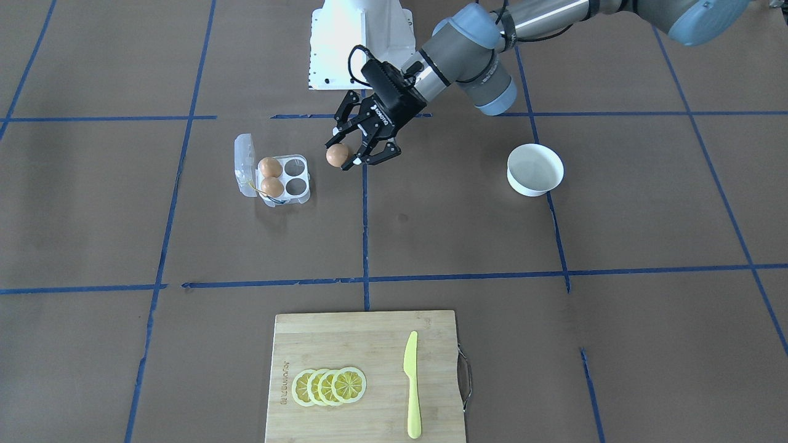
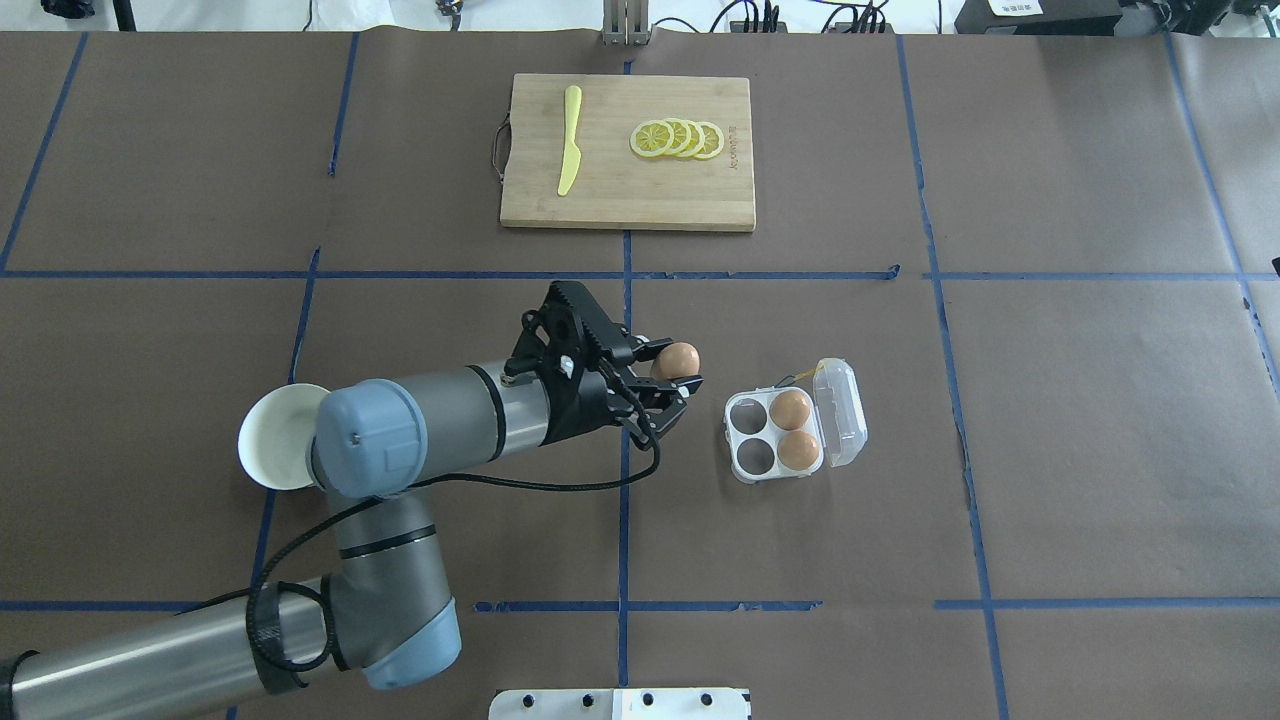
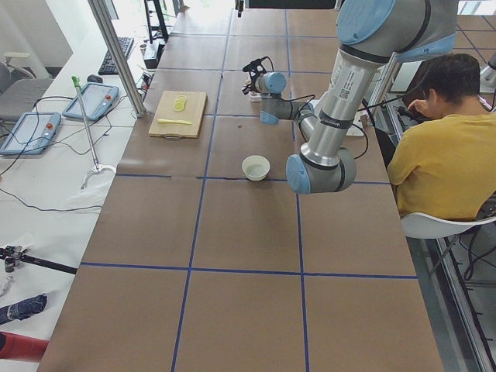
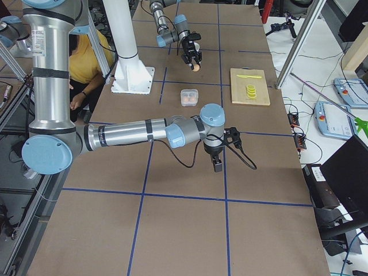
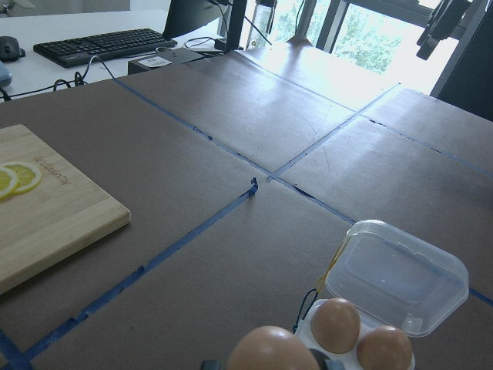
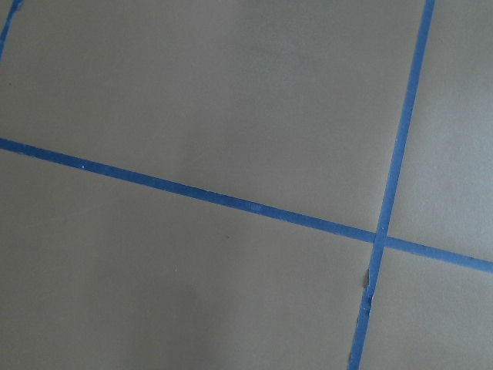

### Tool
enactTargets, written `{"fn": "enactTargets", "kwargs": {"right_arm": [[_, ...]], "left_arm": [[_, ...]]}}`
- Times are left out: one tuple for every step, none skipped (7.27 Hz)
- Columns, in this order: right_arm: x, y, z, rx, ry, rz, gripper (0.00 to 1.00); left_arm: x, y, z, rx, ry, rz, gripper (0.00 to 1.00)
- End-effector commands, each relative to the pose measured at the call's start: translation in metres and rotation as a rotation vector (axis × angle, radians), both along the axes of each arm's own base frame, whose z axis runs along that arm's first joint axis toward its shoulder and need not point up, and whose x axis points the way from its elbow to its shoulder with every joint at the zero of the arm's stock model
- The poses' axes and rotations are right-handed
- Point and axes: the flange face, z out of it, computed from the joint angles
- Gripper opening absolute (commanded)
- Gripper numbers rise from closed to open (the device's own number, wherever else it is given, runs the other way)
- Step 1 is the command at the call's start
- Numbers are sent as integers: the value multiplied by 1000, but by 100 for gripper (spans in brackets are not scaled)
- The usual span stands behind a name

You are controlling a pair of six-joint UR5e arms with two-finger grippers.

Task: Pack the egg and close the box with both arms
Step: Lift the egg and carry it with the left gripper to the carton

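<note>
Egg (image 1: pixel 336 155) carried by the left gripper (image 1: pixel 343 154), whose two fingers are closed on it across its middle. It hangs clear of the table just beside the box (image 1: pixel 297 184), on the side of the two vacant cups. The other two cups each hold an egg (image 1: pixel 269 167) (image 1: pixel 271 186), and the clear lid (image 1: pixel 244 165) stands open on the side away from the gripper.

We judge the egg light and rigid, but brittle and smooth. A firm squeeze may crack the shell, and a loose one may let the rounded surface slip. The hold across the widest part suits it, and it should be lowered into a cup rather than dropped.

We judge the box thin, light and springy, so it is likely to slide on the paper when pushed. Closing it calls for one gripper steadying the base while the other takes the lid at its free edge and folds it over.

The right gripper (image 4: pixel 217 167) appears plainly only in the right side view, low over the table and well apart from the box. We cannot tell whether its jaws are wide or narrow.
</note>
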Motion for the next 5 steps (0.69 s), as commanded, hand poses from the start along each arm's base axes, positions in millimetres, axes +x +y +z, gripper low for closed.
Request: {"fn": "enactTargets", "kwargs": {"right_arm": [[0,0,0,0,1,0,100],[0,0,0,0,1,0,100],[0,0,1,-1,1,0,100],[0,0,1,-1,1,0,100],[0,0,1,-1,1,0,100]], "left_arm": [[57,11,-7,56,-17,-25,7],[76,17,-22,55,-14,-17,10],[92,17,-24,50,-29,-14,15],[100,24,-22,48,-37,-1,26],[104,27,-20,46,-43,4,36]]}}
